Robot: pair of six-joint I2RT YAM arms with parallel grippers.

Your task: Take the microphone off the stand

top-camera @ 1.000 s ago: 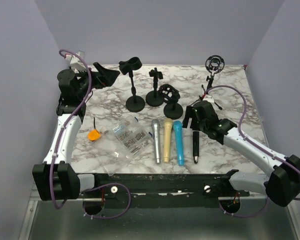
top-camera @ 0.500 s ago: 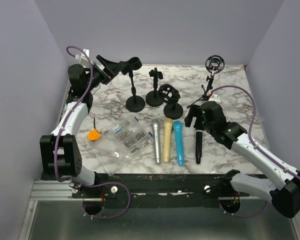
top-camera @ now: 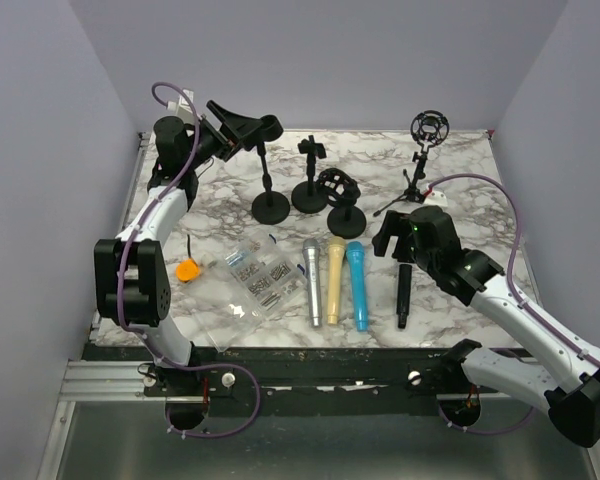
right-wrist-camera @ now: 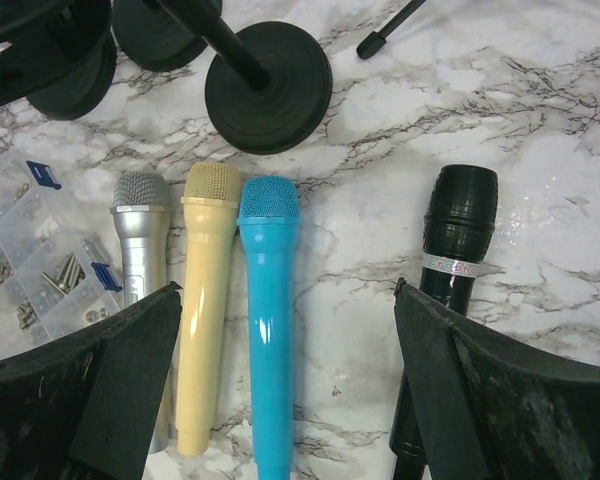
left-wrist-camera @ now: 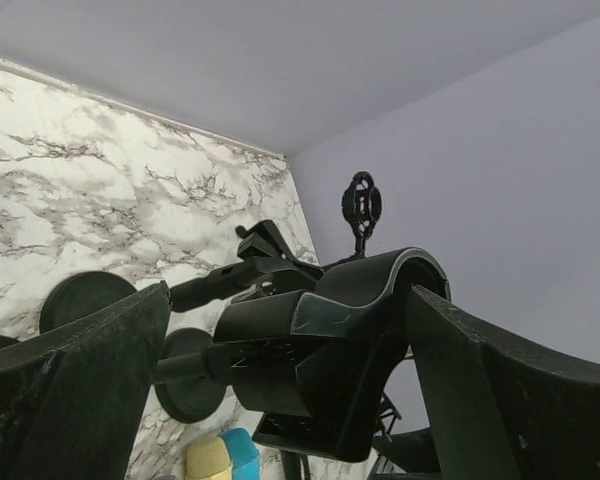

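Left pincer (left-wrist-camera: pixel 288 300) flanks stand clip (left-wrist-camera: pixel 380 285), plain only from wrist view.

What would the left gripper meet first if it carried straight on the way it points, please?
The left gripper would likely meet the black clip atop the tall stand, framed between its open jaws.

Glossy marble-patterned table (top-camera: pixel 480 180), matt black microphone (right-wrist-camera: pixel 450 260), clear plastic box (top-camera: pixel 252 280)
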